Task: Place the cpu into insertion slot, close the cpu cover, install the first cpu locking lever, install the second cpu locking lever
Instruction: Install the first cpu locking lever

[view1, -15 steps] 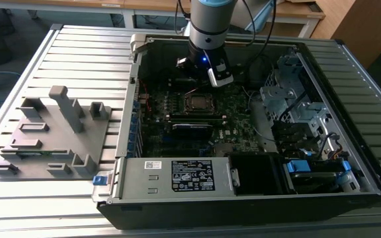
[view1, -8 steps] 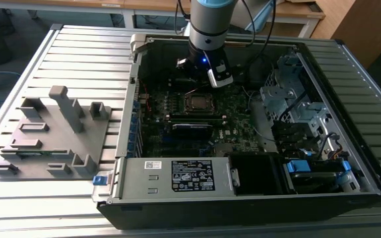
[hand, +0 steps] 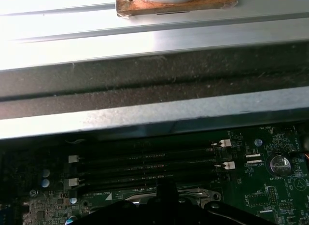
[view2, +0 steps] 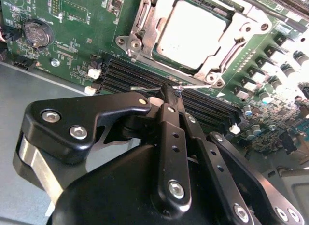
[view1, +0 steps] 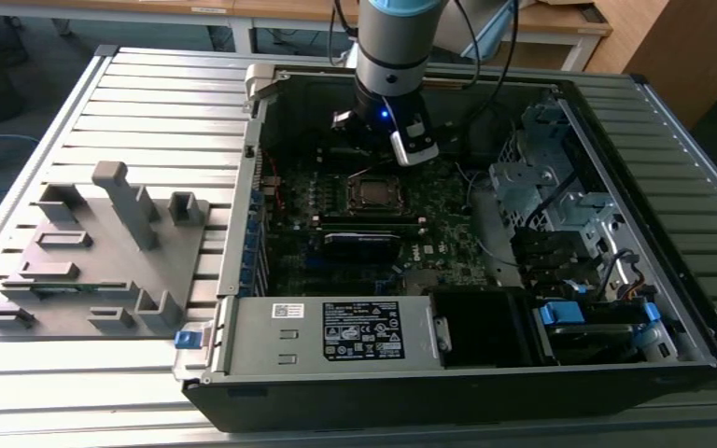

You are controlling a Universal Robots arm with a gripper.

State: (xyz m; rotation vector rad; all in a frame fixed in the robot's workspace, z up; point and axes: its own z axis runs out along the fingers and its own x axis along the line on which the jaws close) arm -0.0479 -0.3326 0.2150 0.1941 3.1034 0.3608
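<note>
Exterior view: a slatted grey metal table point(view1: 147, 103) carries an open black computer case point(view1: 695, 308) holding the dark green motherboard point(view1: 440, 247). The grey robot arm point(view1: 390, 56) reaches down over the board's middle, where the small square insertion slot point(view1: 352, 194) holds the cpu point(view1: 372, 193), a flat square chip with a dull silver-grey top. A grey moulded parts fixture point(view1: 85, 252) lies near the table's edge on the exterior view's left. Second wrist view: the cpu point(view2: 193, 34) sits flat in the slot, and the cpu cover point(view2: 144, 22), a thin silvery frame plate with a square cut-out, appears lowered around it. The black gripper point(view2: 173, 92) has its fingers drawn together with no gap. Its tips are at a thin bent wire locking lever point(view2: 145, 88) along the socket side that faces the long black memory slots point(view2: 140, 73); whether they pinch the wire cannot be told. A round coin battery point(view2: 37, 34) sits near the board's edge. First wrist view: the gripper tip point(hand: 166, 189) meets the same wire lever point(hand: 190, 190) just beside the memory slots point(hand: 145, 160). Progress, as judged: chip placement and cover closing look done; work is on a lever, and neither lever can be confirmed latched.
</note>
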